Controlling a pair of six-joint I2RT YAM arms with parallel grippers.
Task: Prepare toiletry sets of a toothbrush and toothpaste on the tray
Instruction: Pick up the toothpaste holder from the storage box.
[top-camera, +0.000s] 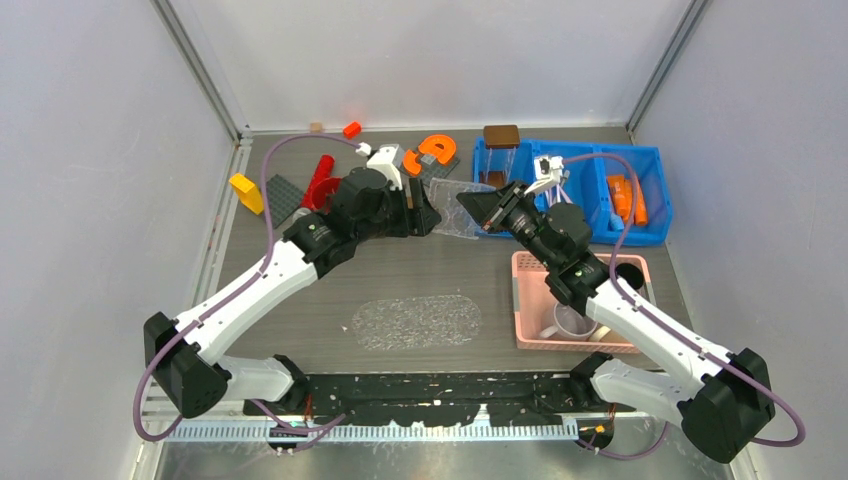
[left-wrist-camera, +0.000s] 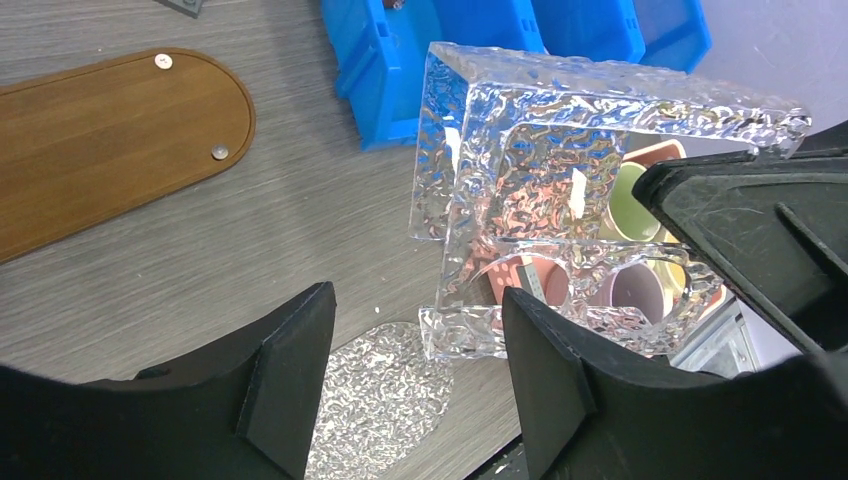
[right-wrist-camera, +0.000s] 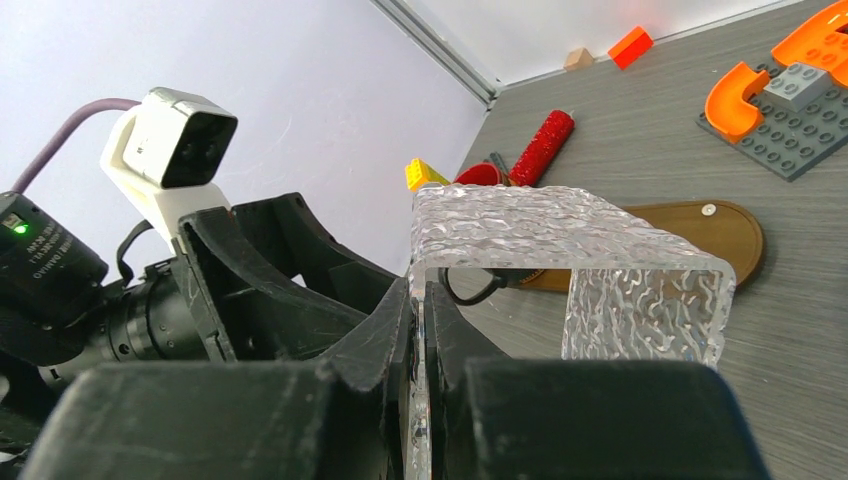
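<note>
Above the bench, the right claw is clamped on a clear box, likely offering it to the left claw, whose jaws stand apart; toothpaste lies in the blue bin.

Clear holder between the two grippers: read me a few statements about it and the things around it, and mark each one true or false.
1. The right gripper is shut on a wall of the clear holder. True.
2. The left gripper is clamped on the clear holder. False: its jaws stand open close to it.
3. The toothpaste tubes lie in the blue bin. True.
4. The pink basket is empty. False: cups sit in it.
</note>
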